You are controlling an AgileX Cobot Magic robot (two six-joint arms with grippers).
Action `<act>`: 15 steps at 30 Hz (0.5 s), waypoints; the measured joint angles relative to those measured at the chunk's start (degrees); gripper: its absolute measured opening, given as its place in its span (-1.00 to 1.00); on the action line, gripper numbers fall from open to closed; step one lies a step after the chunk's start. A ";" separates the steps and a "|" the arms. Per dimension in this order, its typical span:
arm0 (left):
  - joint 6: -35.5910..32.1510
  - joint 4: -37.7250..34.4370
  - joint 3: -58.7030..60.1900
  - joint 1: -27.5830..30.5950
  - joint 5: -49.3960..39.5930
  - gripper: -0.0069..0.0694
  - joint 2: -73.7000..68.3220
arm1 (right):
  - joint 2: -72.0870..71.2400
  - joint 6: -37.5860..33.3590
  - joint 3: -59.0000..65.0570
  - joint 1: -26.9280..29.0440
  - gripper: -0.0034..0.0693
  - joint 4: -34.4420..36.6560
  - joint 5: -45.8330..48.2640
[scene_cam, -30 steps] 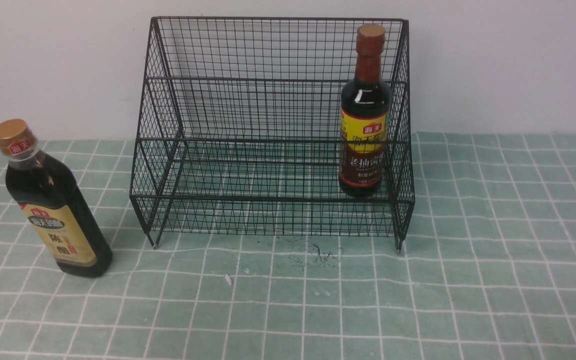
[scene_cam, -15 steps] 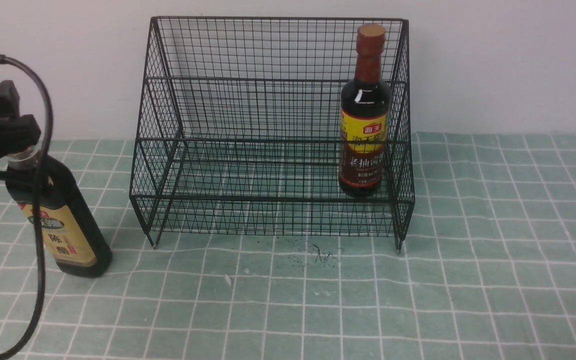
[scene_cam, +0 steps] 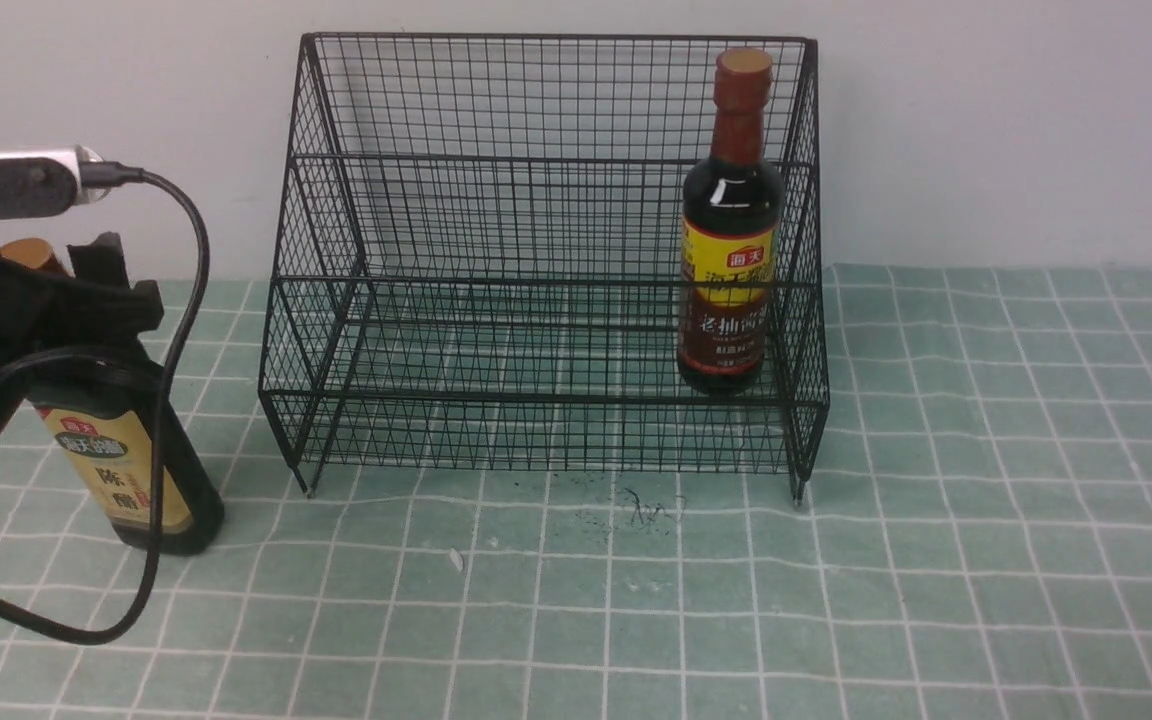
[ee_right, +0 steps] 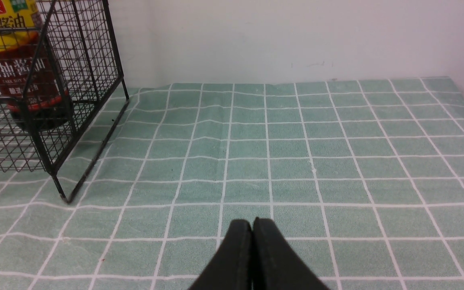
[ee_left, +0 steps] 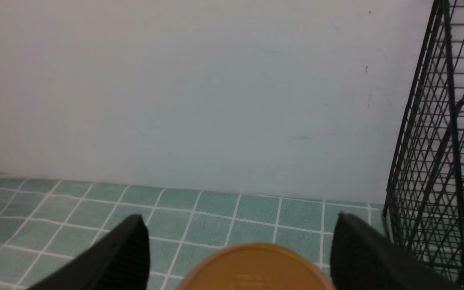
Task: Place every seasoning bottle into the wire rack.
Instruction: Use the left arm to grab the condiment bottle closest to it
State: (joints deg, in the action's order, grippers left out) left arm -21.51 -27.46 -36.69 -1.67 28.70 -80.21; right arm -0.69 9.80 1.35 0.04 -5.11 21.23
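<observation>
We see the green checked cloth (scene_cam: 936, 560) covering the bench. The wire rack (scene_cam: 496, 160) stands at the middle of its far edge, against the wall. The round bottle (scene_cam: 729, 250) is already upright in the rack's lower front tier, at the right end, so half the task looks done.

The squarish bottle (scene_cam: 126, 470) stands on the cloth near the left edge, outside the rack and just beside its left end. The left gripper (ee_left: 238, 229) hangs around its top, jaws wide apart, one finger on each side of the gold cap (ee_left: 256, 268) with gaps showing. It grips nothing. The right gripper (ee_right: 252, 225) sits low over the right part of the bench, fingers pressed together and empty.

We judge the grasp to be the risk. If the jaws close only on the cap or the narrow neck, the tall, heavy bottle may swing or slip. One finger landing first could tip it. The hanging cable (scene_cam: 176, 400) might drag on it, and its base could catch the rack's front rail.
</observation>
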 joint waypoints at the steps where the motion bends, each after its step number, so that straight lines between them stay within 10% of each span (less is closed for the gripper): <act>1: 0.00 0.00 0.00 0.00 0.15 0.43 -0.19 | 0.00 0.00 0.00 0.00 -0.94 0.00 0.00; 4: 0.33 -0.12 0.00 0.00 0.33 -0.04 -0.14 | 0.00 0.00 0.00 0.00 -0.94 0.00 0.00; 15: -0.74 -0.89 -4.28 0.00 -9.85 -0.03 10.60 | 0.00 0.00 0.00 0.00 -0.94 0.00 0.00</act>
State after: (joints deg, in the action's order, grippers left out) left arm -22.25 -28.34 -40.97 -1.67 18.85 -69.61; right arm -0.69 9.80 1.35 0.04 -5.11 21.23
